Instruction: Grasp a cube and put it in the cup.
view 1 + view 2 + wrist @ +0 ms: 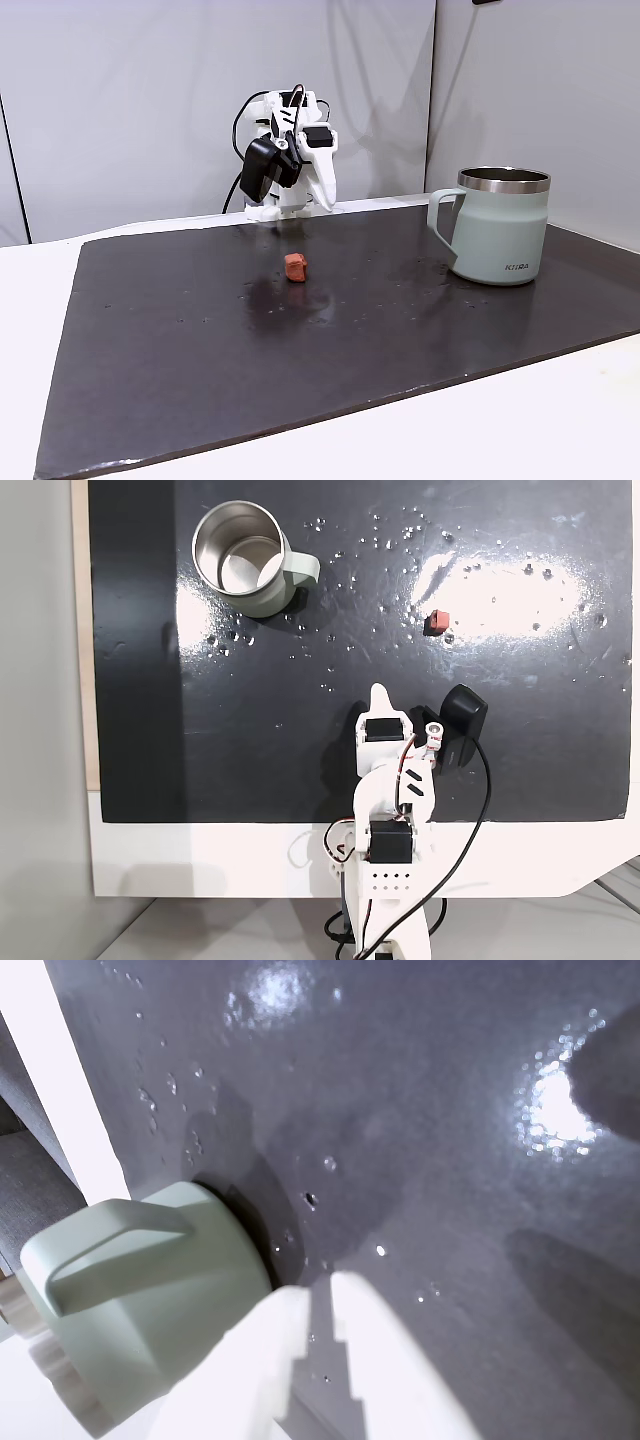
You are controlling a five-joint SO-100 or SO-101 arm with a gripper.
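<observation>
Standing folded near the back edge of the dark mat (300, 340), the white arm (285, 160) keeps its gripper (379, 694) low and away from both task things. In the overhead fixed view the gripper looks like one narrow white point, so from there one cannot tell how far it is open. The wrist view gives more: two white fingers (385, 1360) enter from the bottom with a thin dark gap between them, nearly together, and nothing is held between them.

The cube (296, 267) lies on the mat, alone, well apart from the gripper and from the cup (497, 228). In the side fixed view it sits left of the cup, and in the top fixed view it (436, 622) is to the right of the cup (245, 562).

The top view looks into the cup and shows its steel inside, with the handle pointing right. The side view shows instead the small dark lettering near the base. The wrist view catches the cup (150, 1300) at the lower left with its angular handle, and it looks tipped there.

The mat is wet with small drops and lies on a white worktop (30, 300).
</observation>
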